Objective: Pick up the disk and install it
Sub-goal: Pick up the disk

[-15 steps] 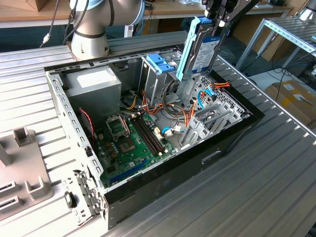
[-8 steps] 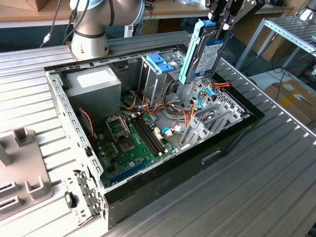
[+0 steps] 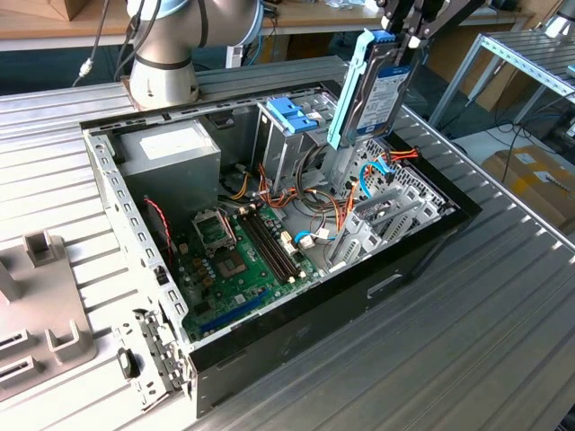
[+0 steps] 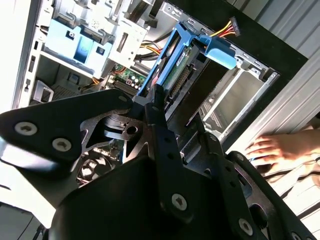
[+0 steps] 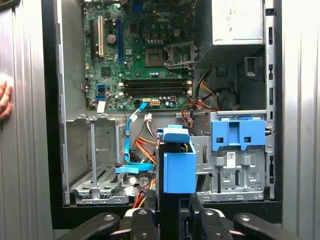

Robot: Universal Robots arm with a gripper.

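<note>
Ribbed metal table [image 3: 503, 296] carries an open computer case [image 3: 296, 332] lying on its side, with desks and shelving behind. Gripper [image 3: 404, 40] fingers are clamped on the upper end of the disk [image 3: 382, 94]. The disk hangs below them over the case, long axis near vertical and slightly tilted, with its white-and-blue label facing the exterior camera; the print is not legible. Lower, beside the fingers, stand the blue-topped cage [image 3: 292, 115] and the motherboard [image 3: 238, 260]. A hand [image 4: 272, 150] is off to the side, well away from the case wall.
</note>
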